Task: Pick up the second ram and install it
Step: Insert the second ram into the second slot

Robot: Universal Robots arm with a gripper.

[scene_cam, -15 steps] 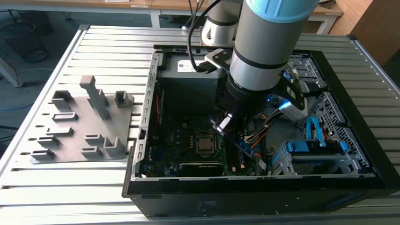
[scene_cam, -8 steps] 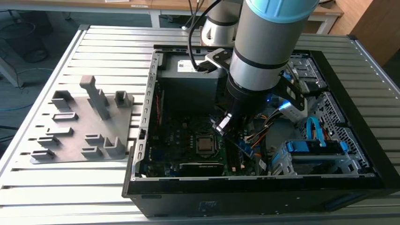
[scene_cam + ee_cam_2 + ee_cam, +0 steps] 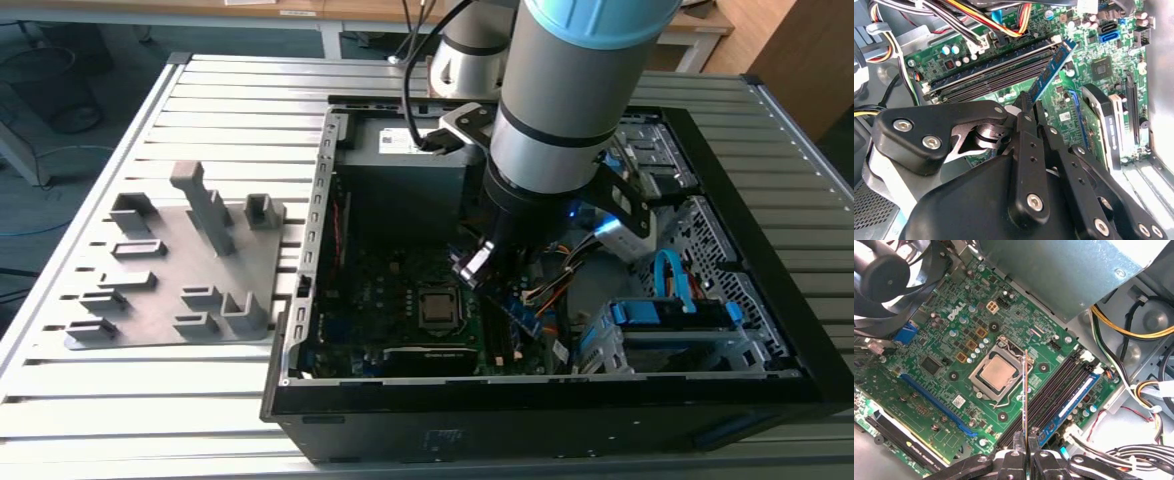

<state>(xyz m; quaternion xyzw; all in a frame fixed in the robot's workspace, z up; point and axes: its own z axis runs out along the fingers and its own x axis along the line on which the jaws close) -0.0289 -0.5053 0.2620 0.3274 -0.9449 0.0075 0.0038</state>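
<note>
Your tool (image 3: 1026, 456) is clamped on the second ram (image 3: 1026, 400), with one finger on each flat side at its near end. The stick hangs free above the motherboard (image 3: 944, 340) and touches nothing. In the first wrist view you see it edge-on, a thin line between the CPU socket (image 3: 996, 372) and the memory slots (image 3: 1054, 395). In the second wrist view its blue face reaches out over the slots and crosses them at an angle.

I judge that the step in hand is to bring the stick to a free slot. To do this well, turn the wrist until the long edge is parallel to the slot, keep the board upright, and lower it evenly so both ends meet the slot together. The slot nearest the cables (image 3: 1124, 330) seems already filled by a blue stick, so choose a dark one. Keep away from those cables.

In the exterior view, the computer case (image 3: 561, 395) lies open on the desk (image 3: 200, 400), and the grey holder (image 3: 187, 270) is to the case's left.
</note>
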